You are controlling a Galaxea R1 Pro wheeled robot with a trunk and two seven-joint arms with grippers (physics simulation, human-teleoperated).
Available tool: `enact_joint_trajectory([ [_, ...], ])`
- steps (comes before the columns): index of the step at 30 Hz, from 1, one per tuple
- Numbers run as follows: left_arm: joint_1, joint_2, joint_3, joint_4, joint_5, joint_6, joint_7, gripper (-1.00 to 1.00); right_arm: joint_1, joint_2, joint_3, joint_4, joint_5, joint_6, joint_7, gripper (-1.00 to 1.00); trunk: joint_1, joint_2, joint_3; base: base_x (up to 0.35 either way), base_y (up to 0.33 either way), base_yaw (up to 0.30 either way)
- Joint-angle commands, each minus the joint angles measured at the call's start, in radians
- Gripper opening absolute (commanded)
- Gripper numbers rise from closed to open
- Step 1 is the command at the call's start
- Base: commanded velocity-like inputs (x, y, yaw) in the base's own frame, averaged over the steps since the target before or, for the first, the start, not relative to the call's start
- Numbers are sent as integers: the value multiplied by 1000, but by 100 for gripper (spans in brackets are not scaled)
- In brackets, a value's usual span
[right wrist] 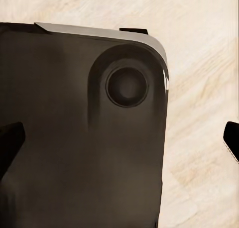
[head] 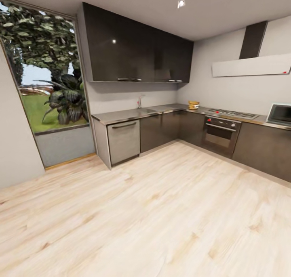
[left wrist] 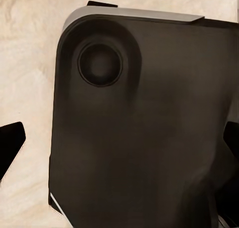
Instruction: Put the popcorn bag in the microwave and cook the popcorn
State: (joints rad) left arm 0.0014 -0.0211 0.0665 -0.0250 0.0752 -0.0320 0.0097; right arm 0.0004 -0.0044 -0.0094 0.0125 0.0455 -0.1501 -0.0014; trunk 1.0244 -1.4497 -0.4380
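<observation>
The popcorn bag [head: 193, 104] was seen on the counter [head: 133, 114], left of the microwave [head: 279, 114] and well away across the floor [head: 161, 212]. Both claws' dark fingertips [left wrist: 10, 146] [right wrist: 9, 146] stood apart, holding nothing. A misjudged approach could bump the cabinets.

Grey L-shaped countertop [head: 125, 114] on dark cabinets, microwave [head: 279, 114] at its far right end

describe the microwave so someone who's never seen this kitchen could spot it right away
Follow the L-shaped grey countertop along the right-hand wall, past the steel oven and the hob above it. The microwave sits on the counter at the far right picture edge, cut off by it. Unlike the oven, it is a small pale-framed box with a dark glass door, standing on top.
</observation>
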Motion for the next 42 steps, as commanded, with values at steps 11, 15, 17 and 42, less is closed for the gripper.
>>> enact_joint_trajectory([
  [11, 0, 0, 6, -1, 6, -2, 1, 100, 0, 0, -1, 1, 5, -5, 0, 100, 1, 0, -1, 322, 0, 0],
  [15, 0, 0, 6, -1, 6, -2, 1, 100, 0, 0, -1, 1, 5, -5, 0, 100, 1, 0, -1, 322, 0, 0],
  [17, 0, 0, 6, 0, 6, -2, 1, 100, 0, 0, -1, 1, 5, -5, 0, 100, 1, 0, -1, 322, 0, 0],
  [42, 0, 0, 6, -1, 6, -2, 1, 100, 0, 0, -3, 1, -1, -5, 0, 100, 1, 0, -1, 42, 1, -219],
])
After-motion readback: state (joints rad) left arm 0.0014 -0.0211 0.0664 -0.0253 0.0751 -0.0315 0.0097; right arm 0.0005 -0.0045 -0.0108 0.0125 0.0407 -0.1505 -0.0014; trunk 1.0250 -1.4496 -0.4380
